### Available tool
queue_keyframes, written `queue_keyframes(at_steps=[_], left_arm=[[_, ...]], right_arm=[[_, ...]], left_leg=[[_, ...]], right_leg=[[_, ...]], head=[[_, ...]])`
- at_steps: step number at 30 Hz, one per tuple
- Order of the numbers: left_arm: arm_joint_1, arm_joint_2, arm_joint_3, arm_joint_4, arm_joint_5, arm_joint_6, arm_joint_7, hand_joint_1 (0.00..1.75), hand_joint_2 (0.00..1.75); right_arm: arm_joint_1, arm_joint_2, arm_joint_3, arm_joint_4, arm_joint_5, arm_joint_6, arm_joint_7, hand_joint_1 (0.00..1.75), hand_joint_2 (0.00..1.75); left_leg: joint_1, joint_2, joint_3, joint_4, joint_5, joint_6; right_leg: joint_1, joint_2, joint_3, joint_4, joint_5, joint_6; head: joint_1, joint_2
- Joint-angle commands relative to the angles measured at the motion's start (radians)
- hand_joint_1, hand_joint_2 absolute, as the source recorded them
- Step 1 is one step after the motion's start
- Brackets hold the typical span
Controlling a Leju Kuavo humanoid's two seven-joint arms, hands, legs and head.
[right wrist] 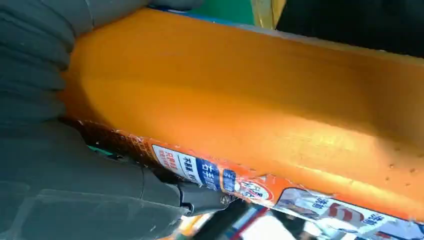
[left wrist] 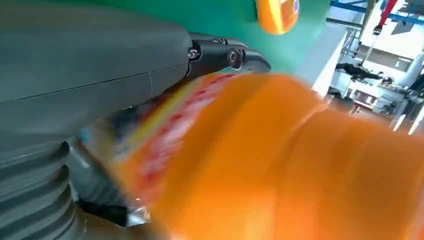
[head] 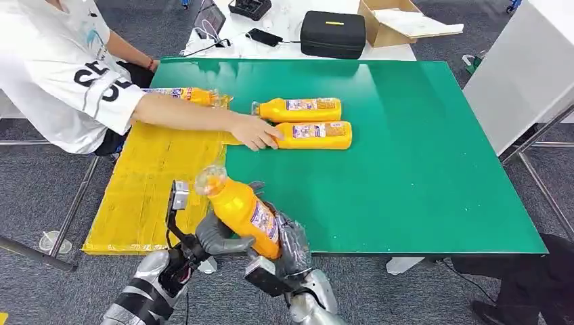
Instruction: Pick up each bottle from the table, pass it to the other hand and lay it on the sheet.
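I've got an orange bottle [head: 242, 213] up off the green table [head: 420, 169], held over its near edge, tilted with the clear cap end leaning toward the yellow sheet [head: 159, 183]. My right hand [head: 292, 245] is wrapped around the bottle's lower end, and my left hand [head: 215, 235] rests open against its body from the sheet side, so only the right hand grips it (the left wrist view is blurred, but the thumb lies right against the orange plastic). In the right wrist view the label sits just past my fingers [right wrist: 200, 197].

Out on the table, beyond the held bottle, two more bottles lie on their sides, one behind the other: the far bottle [head: 298, 109] and the near bottle [head: 313, 135], close together. A person's hand [head: 256, 133] rests on the cap end of the near one. A fourth bottle [head: 186, 95] lies on the sheet's far end, partly behind that person's arm.
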Motion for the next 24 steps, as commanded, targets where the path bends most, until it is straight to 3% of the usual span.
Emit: queue_keyframes(at_steps=[1,12,20,21,22,23,24], left_arm=[[-0.03,-0.031,-0.031,0.029,0.109,0.01,0.041,0.0,1.75],[-0.011,-0.079,0.0,-0.052,0.026,0.187,0.017,0.0,1.75],[-0.005,-0.083,0.002,-0.049,0.034,0.17,0.023,0.0,1.75],[0.0,-0.085,0.006,-0.048,0.04,0.164,0.024,0.02,1.75],[0.004,-0.087,0.006,-0.056,0.034,0.163,0.017,0.52,1.75],[0.011,-0.089,0.003,-0.069,0.027,0.162,0.012,1.75,1.75],[0.017,-0.09,-0.007,-0.088,0.004,0.172,0.007,1.75,1.75]], right_arm=[[-0.036,0.035,-0.102,0.122,0.194,0.001,0.05,1.75,1.75],[-0.026,0.035,-0.109,0.126,0.185,0.001,0.081,1.75,1.75],[-0.029,0.035,-0.113,0.126,0.187,0.001,0.086,1.75,1.75],[-0.024,0.035,-0.119,0.117,0.197,0.001,0.093,1.75,1.75],[-0.023,0.035,-0.12,0.115,0.192,0.001,0.092,1.75,1.75],[-0.021,0.035,-0.127,0.106,0.194,0.001,0.095,1.75,1.75],[-0.021,0.035,-0.124,0.103,0.186,0.001,0.095,1.75,1.75]], left_leg=[[0.0,-0.001,0.006,0.0,-0.002,0.001],[0.001,0.0,0.005,0.001,-0.003,0.001],[0.0,0.0,0.001,0.0,-0.001,0.001],[0.001,0.0,0.007,0.001,-0.003,0.001],[0.0,0.0,0.001,0.0,-0.001,0.001],[0.0,0.0,0.004,0.0,-0.002,0.001],[0.0,0.0,0.002,0.0,-0.001,0.001]], right_leg=[[0.001,-0.003,0.006,0.0,-0.002,-0.002],[0.001,-0.002,0.006,0.0,-0.003,-0.002],[0.0,-0.001,0.002,0.0,-0.001,-0.001],[0.002,-0.002,0.007,0.0,-0.003,-0.002],[0.0,-0.001,0.002,0.0,-0.001,-0.001],[0.001,-0.002,0.005,0.0,-0.002,-0.002],[0.001,-0.001,0.002,0.0,-0.001,-0.001]], head=[[0.0,0.0],[0.0,0.0],[0.0,0.0],[0.0,0.0],[0.0,0.0],[0.0,0.0],[0.0,0.0]])
